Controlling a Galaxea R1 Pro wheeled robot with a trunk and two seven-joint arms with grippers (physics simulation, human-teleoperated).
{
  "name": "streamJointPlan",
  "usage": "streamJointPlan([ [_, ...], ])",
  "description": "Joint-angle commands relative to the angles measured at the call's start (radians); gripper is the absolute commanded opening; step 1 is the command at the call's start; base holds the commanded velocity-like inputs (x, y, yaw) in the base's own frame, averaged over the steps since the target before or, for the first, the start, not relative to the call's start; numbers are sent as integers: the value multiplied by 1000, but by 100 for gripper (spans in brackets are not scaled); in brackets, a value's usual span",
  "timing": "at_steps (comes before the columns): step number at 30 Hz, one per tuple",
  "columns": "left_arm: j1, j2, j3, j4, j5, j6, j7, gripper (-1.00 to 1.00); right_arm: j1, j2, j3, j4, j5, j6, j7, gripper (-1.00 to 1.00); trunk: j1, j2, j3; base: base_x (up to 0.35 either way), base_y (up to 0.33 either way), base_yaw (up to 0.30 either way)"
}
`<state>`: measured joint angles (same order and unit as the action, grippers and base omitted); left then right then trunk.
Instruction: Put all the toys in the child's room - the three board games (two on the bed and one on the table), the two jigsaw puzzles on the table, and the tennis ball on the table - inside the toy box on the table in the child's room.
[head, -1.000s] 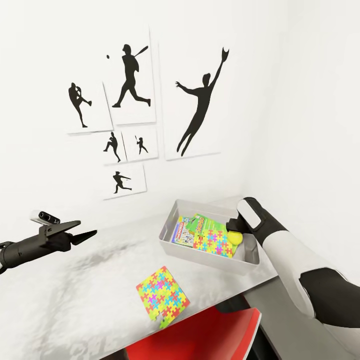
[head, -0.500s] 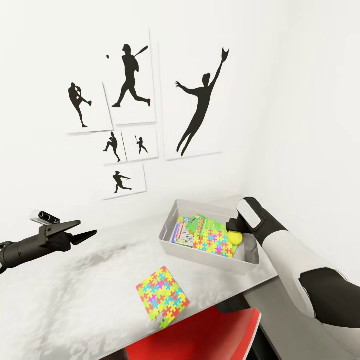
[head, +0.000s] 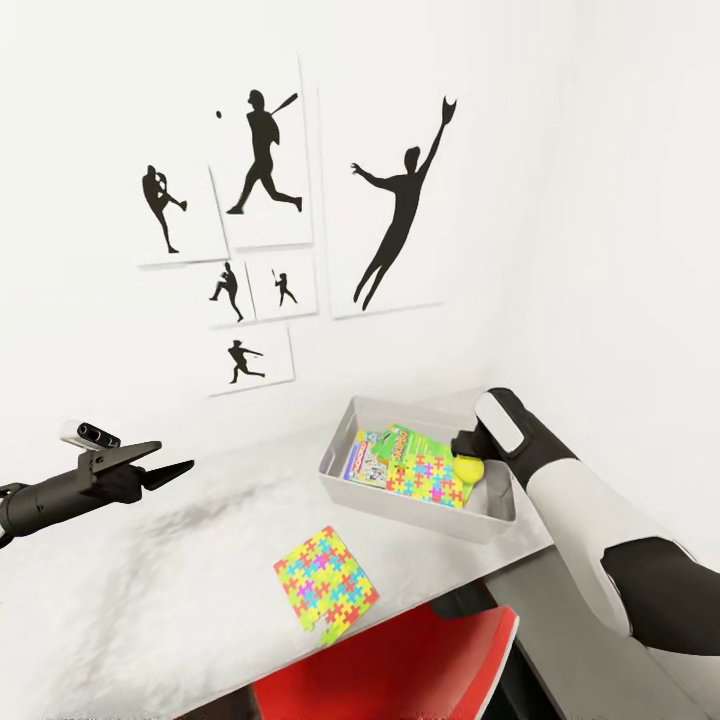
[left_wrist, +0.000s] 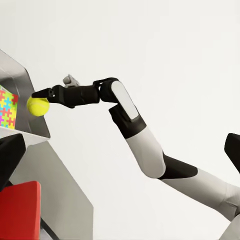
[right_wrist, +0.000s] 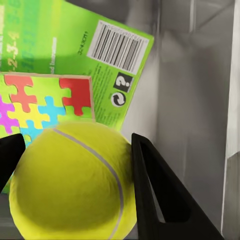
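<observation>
The ball (head: 470, 467) is pinched between the fingers of the right gripper (head: 468, 462) and is held over the right end of the toy box (head: 341, 484), presumably so that it can be let go straight down onto the bare floor of the box beside the flat toys. In the right wrist view the ball (right_wrist: 70, 185) is seen pressed between the two dark fingers (right_wrist: 155, 195), with the box floor and a green-backed board game (right_wrist: 100, 55) below it; whether the ball is touching anything beneath cannot be told. Inside the toy box a jigsaw puzzle (head: 425, 478) is laid on top of the green-edged board game (head: 405, 442), and a second, smaller board game (head: 362, 460) is lying beside them toward the left wall; a third game cannot be made out. The other jigsaw puzzle (head: 325, 584) is left out on the table (head: 150, 580), near its front edge and well apart from the box, above a red chair (head: 400, 670). The left gripper (head: 180, 468) is held idle over the left part of the table with nothing in it; its fingers are wide open. It is judged that the release of the ball is the step in hand, with the loose puzzle remaining to be fetched.
</observation>
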<state>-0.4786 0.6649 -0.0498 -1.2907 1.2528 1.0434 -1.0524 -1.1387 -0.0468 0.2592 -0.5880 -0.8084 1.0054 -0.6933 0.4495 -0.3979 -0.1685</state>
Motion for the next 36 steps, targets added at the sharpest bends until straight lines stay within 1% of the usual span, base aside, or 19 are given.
streamJointPlan([
  [1,-1,1,-2,1,3,4,-3,100,-1,-2,6,-4,-14,5,-11,-100,1,-2,-2,-46,0,0],
  [18,-1,1,-2,1,3,4,-3,100,-1,-2,5,-5,-14,13,-14,-100,1,-2,-2,-8,-1,0],
  [23,-1,1,-2,1,3,4,-3,100,-1,-1,5,-1,-14,13,-14,-100,1,-2,-2,-77,-143,0],
  [24,-1,1,-2,1,3,4,-3,100,-1,-2,5,0,-14,13,-14,100,1,-2,-2,-27,-87,0],
  [36,-1,1,-2,1,3,4,-3,100,-1,1,6,2,-14,12,-14,100,1,-2,-2,-21,-60,0],
])
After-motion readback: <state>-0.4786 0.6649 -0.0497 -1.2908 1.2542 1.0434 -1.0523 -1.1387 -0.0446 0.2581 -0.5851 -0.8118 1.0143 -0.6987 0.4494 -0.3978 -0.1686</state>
